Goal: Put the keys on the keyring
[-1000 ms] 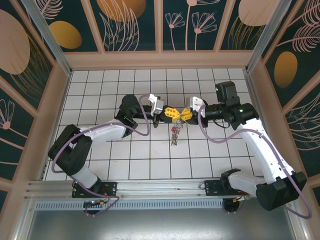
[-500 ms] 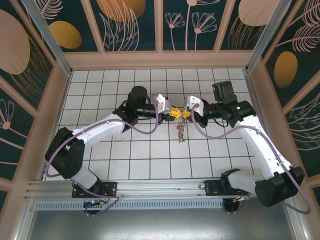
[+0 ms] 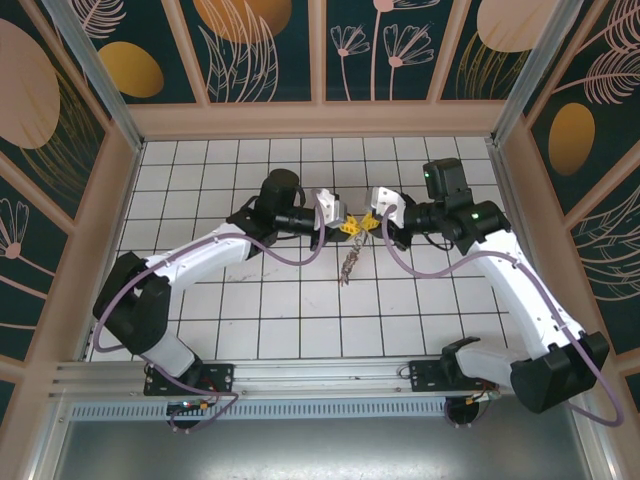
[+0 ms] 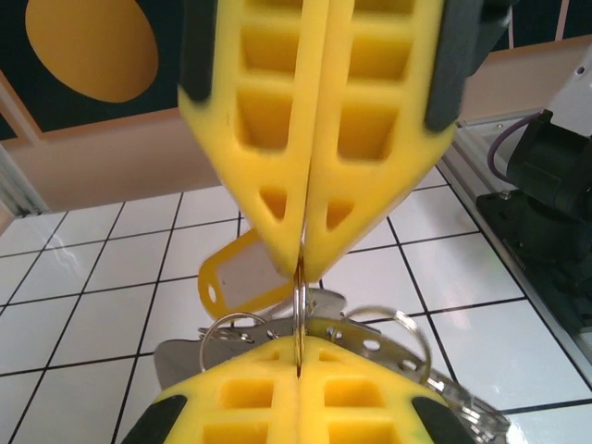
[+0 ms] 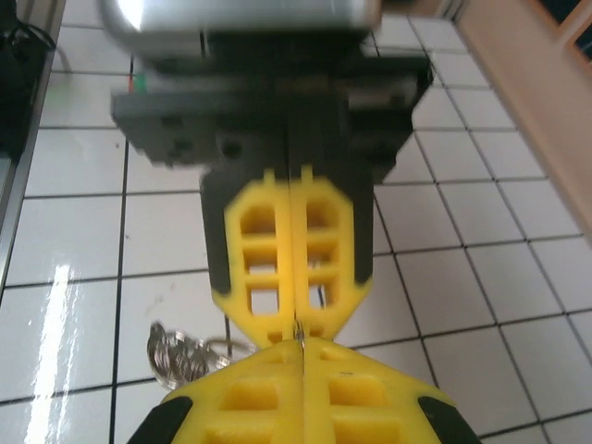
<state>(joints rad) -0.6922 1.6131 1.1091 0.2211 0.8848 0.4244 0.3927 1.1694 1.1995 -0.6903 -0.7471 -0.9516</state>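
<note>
keys dangling centre, tiles open around

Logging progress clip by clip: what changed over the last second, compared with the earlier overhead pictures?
The left arm swung its wrist farther forward and rolled the left pincer; the right pincer finished closing. The dangling key bunch swayed slightly. Unchanged: both pincers tip to tip, pinching the thin ring, bunch hanging.
</note>
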